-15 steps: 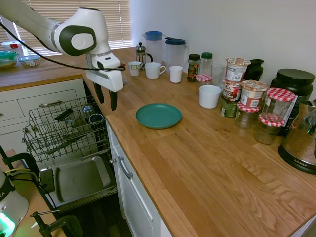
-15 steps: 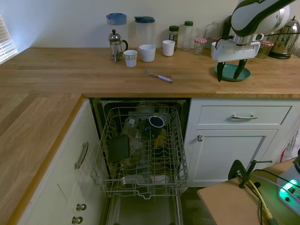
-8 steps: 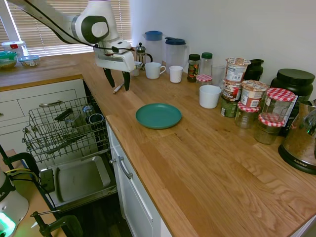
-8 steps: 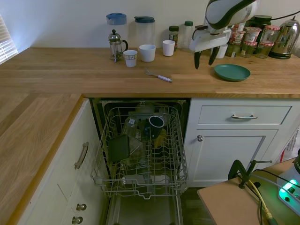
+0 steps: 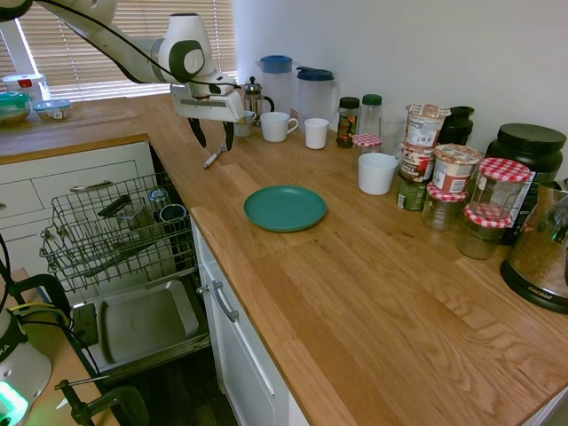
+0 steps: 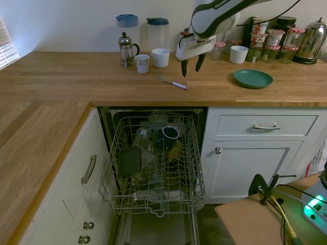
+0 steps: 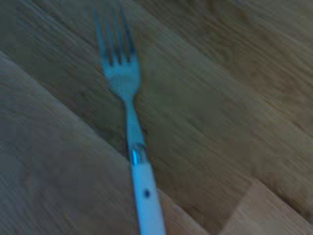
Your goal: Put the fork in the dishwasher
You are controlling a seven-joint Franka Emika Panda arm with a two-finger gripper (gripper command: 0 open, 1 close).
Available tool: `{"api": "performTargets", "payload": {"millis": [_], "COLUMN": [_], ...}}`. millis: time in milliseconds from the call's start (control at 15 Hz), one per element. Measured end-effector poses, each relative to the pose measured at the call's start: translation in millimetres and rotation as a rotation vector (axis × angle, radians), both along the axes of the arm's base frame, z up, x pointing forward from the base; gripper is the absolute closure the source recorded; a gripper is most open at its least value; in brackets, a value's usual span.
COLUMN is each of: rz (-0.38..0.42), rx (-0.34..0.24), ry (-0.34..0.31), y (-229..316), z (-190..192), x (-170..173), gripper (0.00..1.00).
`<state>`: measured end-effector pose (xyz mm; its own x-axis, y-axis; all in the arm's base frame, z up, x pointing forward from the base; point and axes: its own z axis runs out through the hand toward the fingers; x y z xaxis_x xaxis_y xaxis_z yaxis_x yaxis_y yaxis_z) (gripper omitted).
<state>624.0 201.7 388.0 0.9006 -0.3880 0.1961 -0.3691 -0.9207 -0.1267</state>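
I have the gripper (image 6: 191, 67) hanging over the counter (image 6: 61, 76) with its fingers spread wide and nothing between them. The fork (image 6: 172, 83) lies flat on the wood just below it, at about 7 o'clock from the fingertips in the second exterior view; the wrist view shows it blurred, tines (image 7: 115, 41) at one end, a pale handle (image 7: 146, 196) joined by a metal collar.

I judge it light, stiff and thin, smooth enough to slip, and so low on the wood that the fingers must come right down to the surface. I would take it across the handle near the collar, where it looks thickest, jaws set crosswise to its length.

Room is good: the cups (image 6: 160, 57) and the French press (image 6: 127, 48) stand at 10 to 11 o'clock from the fork, well apart. The counter edge lies at 6 o'clock, near, and the dishwasher (image 6: 156, 158) rack is pulled out directly beneath, already holding crockery, with open wire towards its front.
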Motion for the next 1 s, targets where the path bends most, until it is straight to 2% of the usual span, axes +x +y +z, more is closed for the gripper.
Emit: {"api": "performTargets", "payload": {"millis": [200, 533, 1000], "rz": [0.072, 0.167, 0.16], "rx": [0.01, 0.05, 0.042], "ry": [-0.002, 0.058, 0.122], "y": [20.4, 40.2, 34.5], "z": [-13.1, -26.8, -47.4], "x": [21.1, 33.7, 53.1], "gripper": [0.0, 0.0, 0.0]}}
